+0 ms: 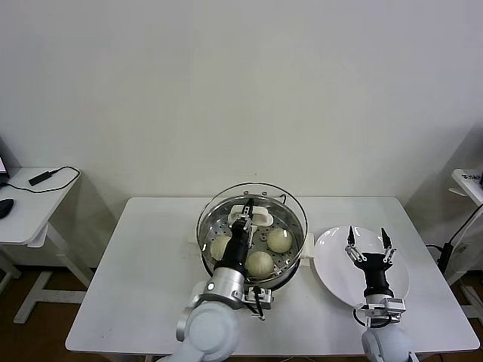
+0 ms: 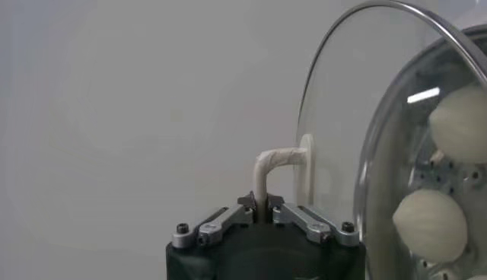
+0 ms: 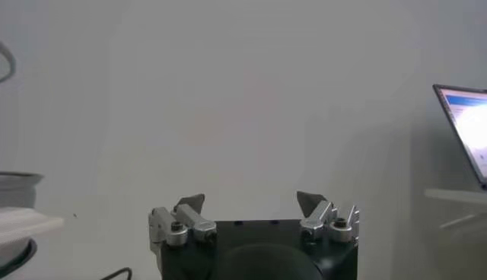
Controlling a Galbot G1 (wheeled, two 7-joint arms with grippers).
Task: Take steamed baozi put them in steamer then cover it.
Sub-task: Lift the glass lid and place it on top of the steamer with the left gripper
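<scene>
Steamer (image 1: 253,226), holding baozi (image 1: 279,240), sits under glass lid (image 1: 226,215) grasped by left tool (image 1: 241,223); right tool (image 1: 367,240) released over plate (image 1: 332,264).

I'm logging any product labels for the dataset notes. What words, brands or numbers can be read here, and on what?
None can be read.
Pot, glass lid, plate: no markings show.
Laptop screen: it shows content, too blurred to read.
</scene>
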